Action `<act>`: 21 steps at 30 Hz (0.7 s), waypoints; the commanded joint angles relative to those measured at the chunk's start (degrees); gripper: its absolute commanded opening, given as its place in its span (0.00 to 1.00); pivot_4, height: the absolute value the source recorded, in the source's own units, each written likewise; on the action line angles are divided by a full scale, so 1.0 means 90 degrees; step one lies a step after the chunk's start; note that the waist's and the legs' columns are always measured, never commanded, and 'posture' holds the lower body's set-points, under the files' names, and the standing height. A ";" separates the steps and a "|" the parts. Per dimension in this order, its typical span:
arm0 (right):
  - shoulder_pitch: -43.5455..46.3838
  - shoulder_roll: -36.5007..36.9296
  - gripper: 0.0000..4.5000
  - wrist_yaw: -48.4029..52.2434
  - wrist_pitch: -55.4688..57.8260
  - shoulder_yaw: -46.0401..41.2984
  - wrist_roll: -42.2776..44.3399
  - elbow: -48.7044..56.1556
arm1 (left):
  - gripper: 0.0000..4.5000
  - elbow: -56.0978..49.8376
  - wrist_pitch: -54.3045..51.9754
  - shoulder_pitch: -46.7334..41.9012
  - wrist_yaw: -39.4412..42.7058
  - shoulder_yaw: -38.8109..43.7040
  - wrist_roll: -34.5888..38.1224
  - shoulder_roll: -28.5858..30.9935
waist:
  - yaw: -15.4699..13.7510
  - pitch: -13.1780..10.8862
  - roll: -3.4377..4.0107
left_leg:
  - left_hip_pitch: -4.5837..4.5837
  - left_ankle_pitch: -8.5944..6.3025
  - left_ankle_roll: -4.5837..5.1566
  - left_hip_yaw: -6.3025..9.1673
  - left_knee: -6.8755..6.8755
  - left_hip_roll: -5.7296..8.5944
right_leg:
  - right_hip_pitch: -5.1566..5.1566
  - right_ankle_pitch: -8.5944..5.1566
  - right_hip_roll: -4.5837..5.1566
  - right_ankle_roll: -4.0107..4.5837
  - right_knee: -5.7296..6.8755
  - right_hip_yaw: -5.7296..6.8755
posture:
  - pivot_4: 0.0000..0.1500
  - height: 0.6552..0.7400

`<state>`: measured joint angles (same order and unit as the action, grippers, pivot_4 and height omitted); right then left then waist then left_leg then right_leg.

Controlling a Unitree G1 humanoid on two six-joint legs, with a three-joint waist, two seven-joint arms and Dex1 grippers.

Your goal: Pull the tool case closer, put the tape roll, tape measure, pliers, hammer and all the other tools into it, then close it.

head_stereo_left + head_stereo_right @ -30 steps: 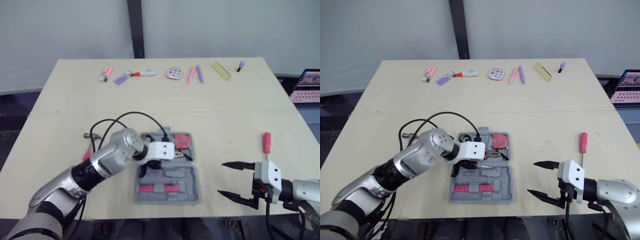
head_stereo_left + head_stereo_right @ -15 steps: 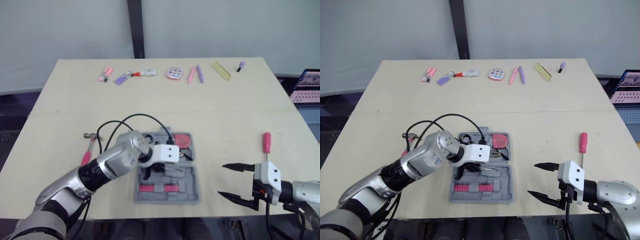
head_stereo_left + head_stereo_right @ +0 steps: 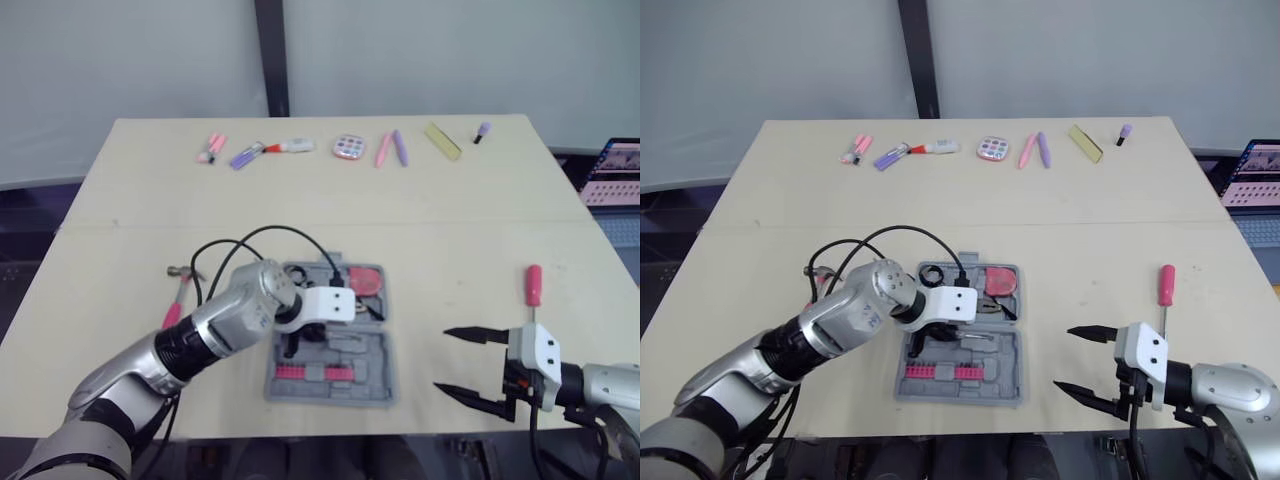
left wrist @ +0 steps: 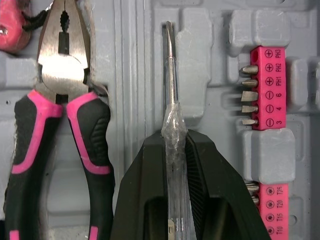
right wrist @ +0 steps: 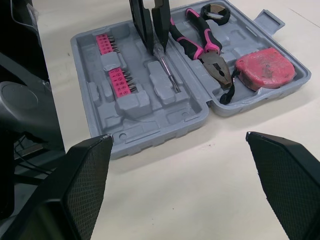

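Observation:
The grey tool case (image 3: 385, 375) lies open near the table's front edge. Inside it are pink-handled pliers (image 4: 60, 100), a red tape measure (image 3: 365, 281), a black tape roll (image 5: 216, 11) and pink bit holders (image 4: 262, 85). My left gripper (image 4: 174, 137) hangs over the case's front half, shut on a small clear-handled screwdriver (image 4: 171, 85) whose shaft points down into a moulded slot. A hammer (image 3: 178, 292) lies on the table left of the case. To the right lies a pink screwdriver (image 3: 534, 285). My right gripper (image 3: 462, 365) stands open and empty at the front right.
Several pens, markers and small cosmetic items (image 3: 300, 147) line the far table edge. A laptop (image 3: 615, 172) sits off the table's right side. A black cable (image 3: 270, 235) loops over my left arm above the case.
My left gripper has barely moved over the case with the clear screwdriver in it. The right gripper has stayed in place, open.

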<state>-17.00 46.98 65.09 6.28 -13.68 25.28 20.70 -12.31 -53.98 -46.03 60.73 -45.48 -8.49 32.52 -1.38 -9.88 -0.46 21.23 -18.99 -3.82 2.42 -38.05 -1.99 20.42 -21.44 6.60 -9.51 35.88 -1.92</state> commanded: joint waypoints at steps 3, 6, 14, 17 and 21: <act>0.0053 -0.0015 1.00 -0.0006 -0.0006 0.0040 0.0056 0.0148 | 0.01 -0.0252 -0.0106 -0.0090 -0.0103 0.0185 -0.0036 0.0035 | -0.0002 0.0000 0.0000 | 0.0000 0.0000 0.0000 0.0000 0.0000 0.0000 | 0.0000 0.0000 0.0000 0.0000 0.0000 0.0000 | 1.00 1.00; 0.0078 -0.0019 1.00 -0.0005 0.0001 0.0057 0.0054 0.0139 | 0.01 -0.0200 -0.0090 -0.0130 -0.0141 0.0237 -0.0023 0.0008 | -0.0001 0.0000 0.0000 | 0.0000 0.0000 0.0000 0.0000 0.0000 0.0000 | 0.0000 0.0000 0.0000 0.0000 0.0000 0.0000 | 1.00 1.00; 0.0077 -0.0012 1.00 -0.0041 0.0000 0.0076 0.0066 0.0144 | 0.01 -0.0119 -0.0037 -0.0155 -0.0159 0.0196 -0.0031 -0.0055 | -0.0002 0.0000 0.0000 | 0.0000 0.0000 0.0000 0.0000 -0.0001 0.0000 | 0.0000 0.0000 0.0000 0.0000 0.0000 0.0000 | 1.00 1.00; 0.0074 -0.0024 1.00 -0.0055 -0.0001 0.0084 0.0063 0.0143 | 0.01 -0.0074 0.0006 -0.0171 -0.0161 0.0185 -0.0039 -0.0067 | -0.0002 0.0000 0.0000 | 0.0000 0.0000 0.0000 0.0000 -0.0001 0.0000 | 0.0000 0.0000 0.0000 0.0000 0.0000 0.0000 | 1.00 1.00; 0.0083 -0.0034 1.00 -0.0070 -0.0004 0.0101 0.0058 0.0134 | 0.24 -0.0084 -0.0092 -0.0166 -0.0109 0.0235 0.0055 -0.0079 | -0.0002 0.0000 0.0000 | 0.0000 0.0000 0.0000 0.0000 -0.0001 0.0000 | 0.0000 0.0000 0.0000 0.0000 0.0000 0.0000 | 1.00 1.00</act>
<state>-16.35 46.98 64.81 6.37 -12.36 25.27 20.69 -12.50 -54.56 -46.37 59.91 -44.98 -8.22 32.11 -1.39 -9.88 -0.46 21.23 -18.99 -3.82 2.43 -38.05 -1.99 20.41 -21.44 6.61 -9.51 35.89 -1.92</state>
